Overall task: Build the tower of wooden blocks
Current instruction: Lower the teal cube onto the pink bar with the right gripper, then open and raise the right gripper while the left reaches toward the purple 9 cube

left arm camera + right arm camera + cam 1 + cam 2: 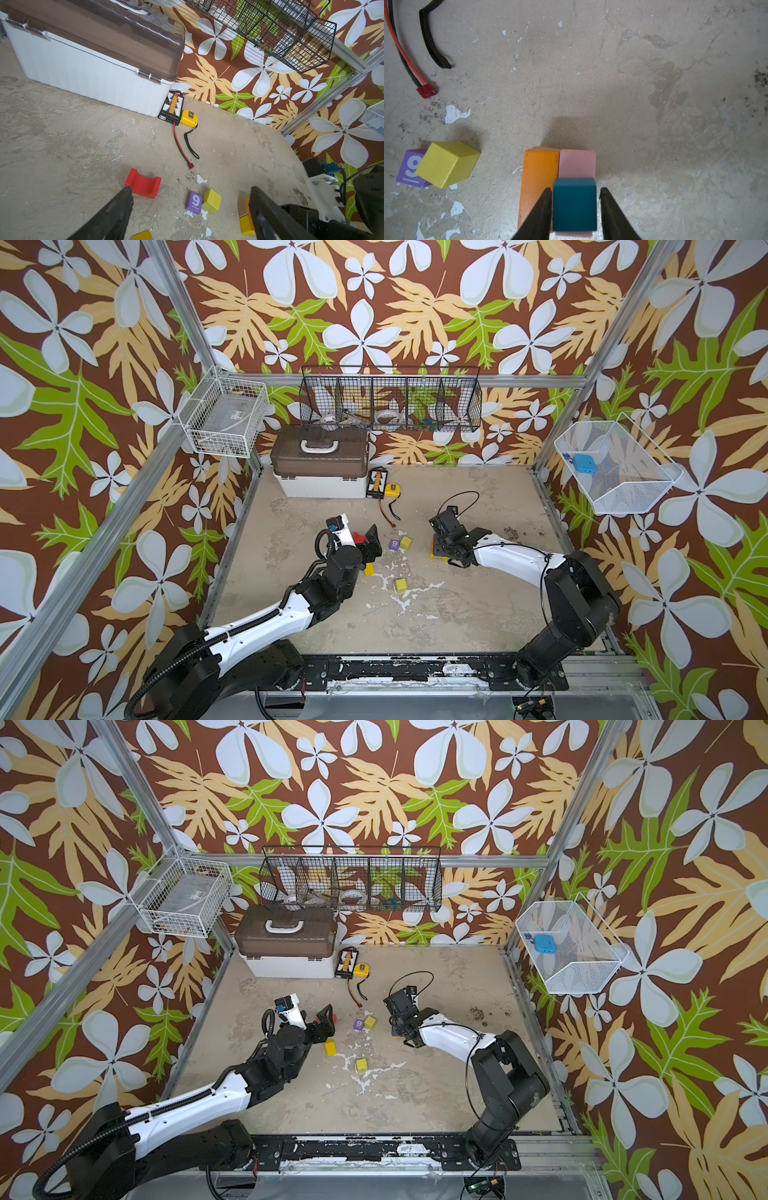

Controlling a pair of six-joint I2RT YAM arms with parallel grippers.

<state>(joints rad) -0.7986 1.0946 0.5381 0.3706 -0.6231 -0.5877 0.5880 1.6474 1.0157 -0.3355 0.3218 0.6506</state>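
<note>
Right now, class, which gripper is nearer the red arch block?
Left. The open left gripper is well above the table but still nearer the red arch block; the right gripper straddles the teal block, beyond the purple 9 block.

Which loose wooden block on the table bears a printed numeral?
The small purple wooden cube, showing a white 9, beside a plain yellow wooden cube; every other block shows only plain colour.

Left gripper [190,188] wide apart and raised; right gripper [575,189] narrowly parted, downward.
</note>
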